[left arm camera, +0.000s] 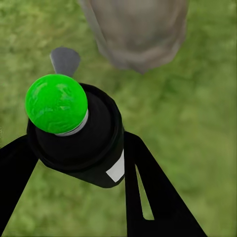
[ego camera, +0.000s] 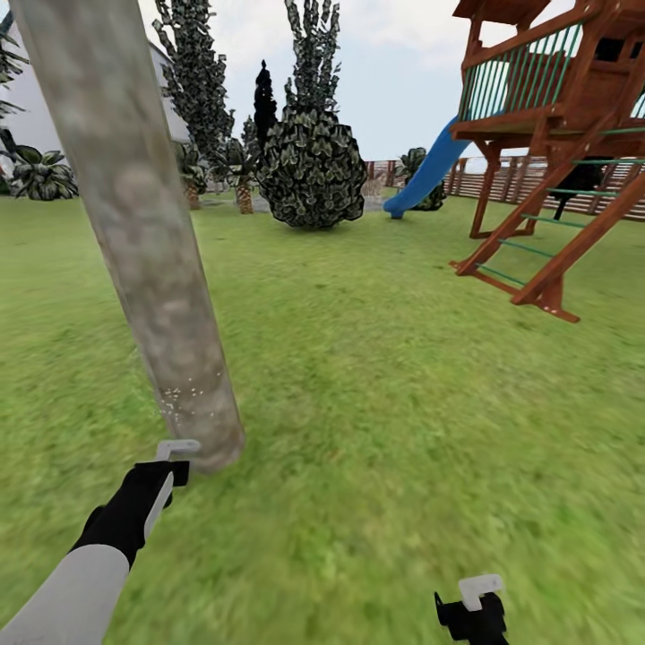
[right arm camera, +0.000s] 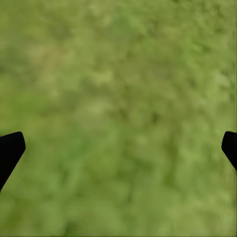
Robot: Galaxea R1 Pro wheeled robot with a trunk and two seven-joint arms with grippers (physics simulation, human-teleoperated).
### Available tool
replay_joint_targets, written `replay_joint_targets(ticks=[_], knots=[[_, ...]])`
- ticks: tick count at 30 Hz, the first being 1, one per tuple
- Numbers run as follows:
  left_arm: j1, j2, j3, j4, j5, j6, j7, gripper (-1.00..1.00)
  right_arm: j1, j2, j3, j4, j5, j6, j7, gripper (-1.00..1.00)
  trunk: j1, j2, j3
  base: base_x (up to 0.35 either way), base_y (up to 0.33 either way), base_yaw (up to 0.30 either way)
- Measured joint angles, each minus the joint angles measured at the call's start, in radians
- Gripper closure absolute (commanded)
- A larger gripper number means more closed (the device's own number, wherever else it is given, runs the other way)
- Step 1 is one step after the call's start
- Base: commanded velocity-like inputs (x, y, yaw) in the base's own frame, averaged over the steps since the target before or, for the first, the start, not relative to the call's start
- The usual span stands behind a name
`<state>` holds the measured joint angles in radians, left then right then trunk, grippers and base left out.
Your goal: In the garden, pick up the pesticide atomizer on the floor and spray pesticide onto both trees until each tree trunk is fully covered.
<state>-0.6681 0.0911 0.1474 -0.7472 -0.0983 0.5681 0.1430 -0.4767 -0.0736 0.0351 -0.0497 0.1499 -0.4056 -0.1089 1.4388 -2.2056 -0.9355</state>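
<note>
Left gripper [left arm camera: 74, 163] clamps its black fingers [left arm camera: 143, 182] around the pesticide atomizer [left arm camera: 81, 140], dark body wedged between them, green ball on its cap, grey nozzle pointing at the tree trunk [ego camera: 143, 233]. In the head view the gripper sits at 7 o'clock, just beside the trunk base; white specks dot the lower bark. Right gripper [ego camera: 472, 609] at 5 o'clock, fingers spread wide, holding nothing, above the grass [right arm camera: 118, 98].
</note>
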Motion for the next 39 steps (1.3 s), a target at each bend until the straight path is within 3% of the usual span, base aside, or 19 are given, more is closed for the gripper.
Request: replay_joint_targets(ticks=[13,25,30,39], knots=[[0.000,0.000,0.000,0.000,0.000,-0.001,0.000,1.00,0.000,0.000,0.000,0.000,0.001,0.000,0.000,-1.00,0.000,0.000,0.000,0.058,-0.265,0.074],[0.000,0.001,0.001,-0.002,0.000,0.000,0.003,1.00,0.000,0.000,0.000,0.000,0.001,0.000,0.000,-1.00,0.000,0.000,0.000,0.220,-0.209,0.260],[0.000,0.001,0.003,-0.001,0.000,0.000,0.004,1.00,0.000,0.000,0.000,0.000,0.001,0.000,0.000,-1.00,0.000,0.000,0.000,0.212,-0.206,0.057],[0.000,-0.002,0.003,-0.002,0.003,-0.002,0.001,1.00,0.000,0.001,0.000,0.000,0.001,0.000,0.000,-1.00,0.000,0.000,0.000,-0.004,-0.181,0.174]])
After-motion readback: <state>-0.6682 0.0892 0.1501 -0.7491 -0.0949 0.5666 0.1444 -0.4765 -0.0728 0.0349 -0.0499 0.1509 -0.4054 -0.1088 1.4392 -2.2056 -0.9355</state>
